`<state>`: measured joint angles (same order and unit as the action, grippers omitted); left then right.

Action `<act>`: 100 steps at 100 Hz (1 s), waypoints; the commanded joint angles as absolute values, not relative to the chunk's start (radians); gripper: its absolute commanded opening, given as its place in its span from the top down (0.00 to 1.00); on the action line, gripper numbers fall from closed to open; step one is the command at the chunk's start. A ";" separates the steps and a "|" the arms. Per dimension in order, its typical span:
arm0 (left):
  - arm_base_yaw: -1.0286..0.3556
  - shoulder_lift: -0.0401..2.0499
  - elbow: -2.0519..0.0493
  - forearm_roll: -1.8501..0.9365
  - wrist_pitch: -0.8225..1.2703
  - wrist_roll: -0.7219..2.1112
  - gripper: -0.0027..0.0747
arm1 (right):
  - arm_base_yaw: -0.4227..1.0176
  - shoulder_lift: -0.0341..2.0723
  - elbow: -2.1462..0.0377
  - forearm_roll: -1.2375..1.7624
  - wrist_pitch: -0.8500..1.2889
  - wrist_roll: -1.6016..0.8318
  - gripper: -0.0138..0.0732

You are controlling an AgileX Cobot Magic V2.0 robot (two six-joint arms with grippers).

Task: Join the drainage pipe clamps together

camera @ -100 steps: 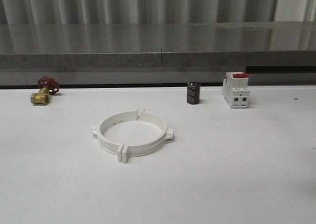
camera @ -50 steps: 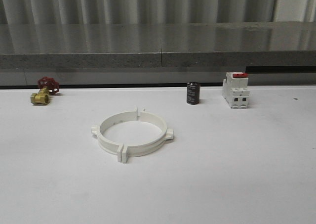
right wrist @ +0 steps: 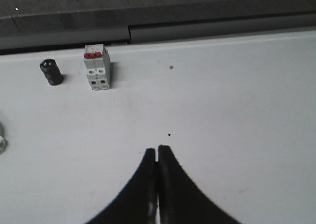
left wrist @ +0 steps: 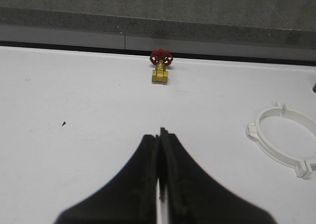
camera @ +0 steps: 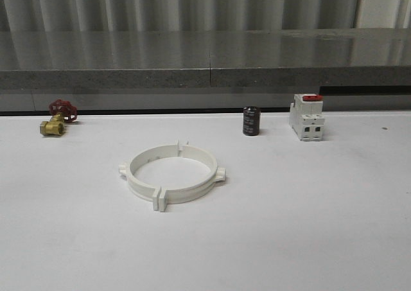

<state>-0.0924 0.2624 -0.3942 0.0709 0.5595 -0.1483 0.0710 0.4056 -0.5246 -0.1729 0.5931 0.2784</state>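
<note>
The two white drainage pipe clamps (camera: 171, 173) lie on the white table, their ends meeting so they form one ring with small tabs sticking out. Part of that ring (left wrist: 282, 138) shows in the left wrist view, off to one side of my left gripper (left wrist: 160, 133). The left gripper hangs over bare table, shut, with nothing between its fingers. My right gripper (right wrist: 157, 150) is also shut and empty, over bare table well apart from the ring; only a sliver of a clamp tab (right wrist: 2, 143) shows at that picture's edge.
A brass valve with a red handwheel (camera: 57, 118) sits at the back left. A black cylinder (camera: 251, 121) and a white breaker with a red top (camera: 306, 116) stand at the back right. A grey ledge (camera: 205, 72) runs behind the table.
A dark shape at the top right corner earlier has gone from the front view. The ring and the other objects have not moved.
</note>
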 commanded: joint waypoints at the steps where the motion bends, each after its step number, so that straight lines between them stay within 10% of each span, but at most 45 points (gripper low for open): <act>1: -0.090 0.272 -0.421 0.071 0.485 -0.151 0.99 | 0.065 0.330 -0.483 -0.196 0.425 0.267 0.92; 100: -0.090 0.274 -0.421 0.071 0.485 -0.151 0.99 | -0.042 -0.031 0.012 0.000 -0.006 0.041 0.92</act>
<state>-0.0924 0.2618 -0.3942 0.0709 0.5595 -0.1483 -0.0340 -0.0094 0.0272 -0.0073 0.0636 0.0536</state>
